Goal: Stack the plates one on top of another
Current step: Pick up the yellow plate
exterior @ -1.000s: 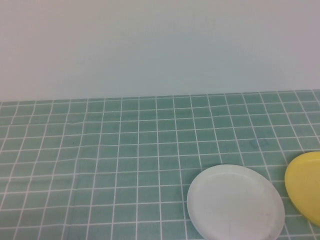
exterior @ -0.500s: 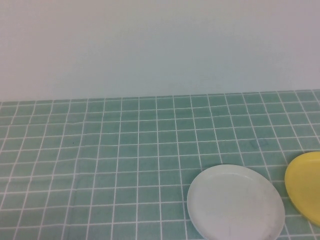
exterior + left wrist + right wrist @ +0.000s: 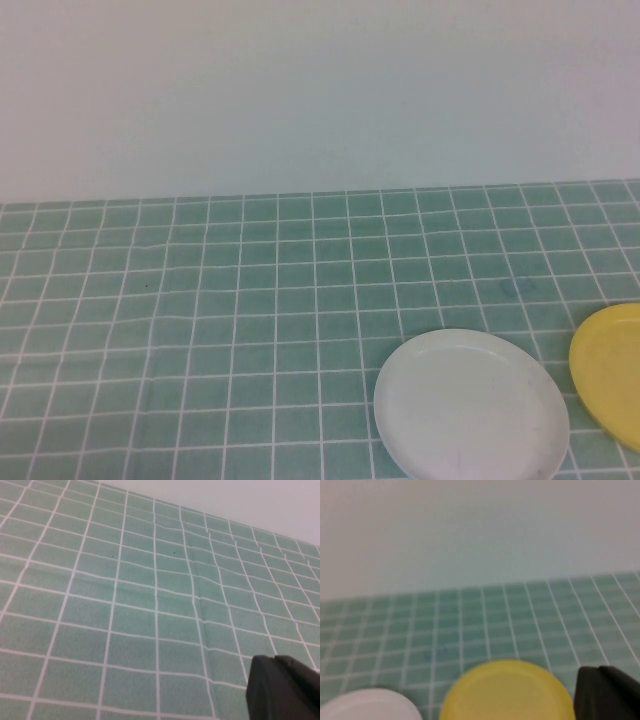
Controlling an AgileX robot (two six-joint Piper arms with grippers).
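1. White plate [image 3: 471,405] flat on the counter [image 3: 250,300], near front edge, right of centre in high view. Also partly visible in right wrist view [image 3: 370,705].
2. Yellow plate [image 3: 610,385] just beside it on the right, cut off by frame edge; narrow gap between rims, not touching. Fills lower middle of right wrist view [image 3: 507,692].
3. Plates side by side, none stacked. Task judged not started.
4. Left tool [image 3: 282,687]: only a dark corner in left wrist view, over bare green grid cloth, no plate near. Clenched, empty.
5. Right tool [image 3: 607,692]: dark corner in right wrist view, just beside yellow plate rim. State: clenched. Not grasping anything visible.
6. Neither tool visible in high view.
7. Remaining: grip one plate at rim, lift, centre over the other, set down.
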